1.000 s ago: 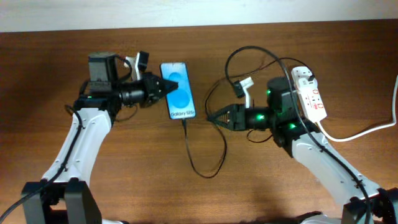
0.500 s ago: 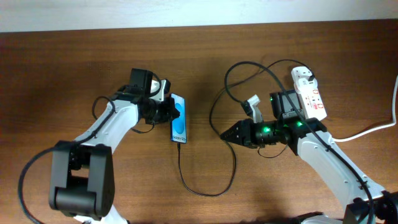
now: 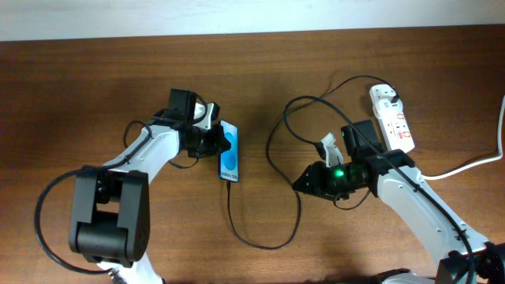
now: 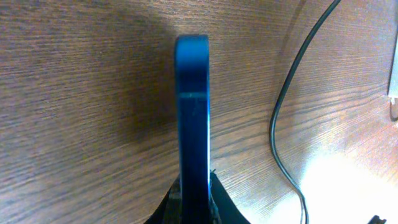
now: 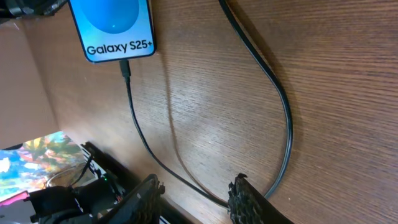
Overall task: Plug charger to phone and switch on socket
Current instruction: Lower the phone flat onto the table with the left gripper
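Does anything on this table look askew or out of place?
The phone is tipped up sideways rather than lying flat, pinched in the left gripper, with the charger plugged into its end. Nothing looks spilled or broken.

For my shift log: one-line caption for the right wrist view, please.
Charger plugged into the phone, cable trailing below the open right gripper.
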Motion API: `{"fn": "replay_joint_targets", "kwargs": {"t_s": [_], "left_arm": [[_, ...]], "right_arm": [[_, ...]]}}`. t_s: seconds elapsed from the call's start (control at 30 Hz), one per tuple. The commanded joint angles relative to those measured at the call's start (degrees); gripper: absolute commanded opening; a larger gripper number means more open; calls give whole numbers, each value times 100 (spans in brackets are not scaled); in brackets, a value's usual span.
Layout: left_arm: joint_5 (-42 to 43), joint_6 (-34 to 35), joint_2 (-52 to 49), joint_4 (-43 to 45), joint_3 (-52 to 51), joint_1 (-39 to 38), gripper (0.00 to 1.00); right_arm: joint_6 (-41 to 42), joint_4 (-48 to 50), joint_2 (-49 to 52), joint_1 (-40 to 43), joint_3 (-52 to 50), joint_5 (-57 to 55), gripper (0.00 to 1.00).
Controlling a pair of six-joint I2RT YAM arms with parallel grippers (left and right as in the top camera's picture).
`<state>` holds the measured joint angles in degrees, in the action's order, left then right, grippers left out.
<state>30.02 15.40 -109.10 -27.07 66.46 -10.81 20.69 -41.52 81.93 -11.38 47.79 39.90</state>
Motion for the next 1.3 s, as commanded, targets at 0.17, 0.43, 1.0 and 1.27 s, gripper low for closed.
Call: {"fn": "replay_joint_targets", "kwargs": {"t_s": [0.17,0.43,1.0,1.27], "left_arm": [[111,-160,-503,-68,-4,-2,18],[61,37,-503,-409,-4,-2,44],[-162,37,-503,-826,-4,-2,57],[-470,214,-503,-1023,-4,-2,57]], "right_arm": [[-101,-389,-57,20,2,-321,39],[-101,-697,-57,20,2,-337,38],[-94,-927,-57,15,-129,-1364,59],[-94,-920,-57,15,-164,-1364,68]]}}
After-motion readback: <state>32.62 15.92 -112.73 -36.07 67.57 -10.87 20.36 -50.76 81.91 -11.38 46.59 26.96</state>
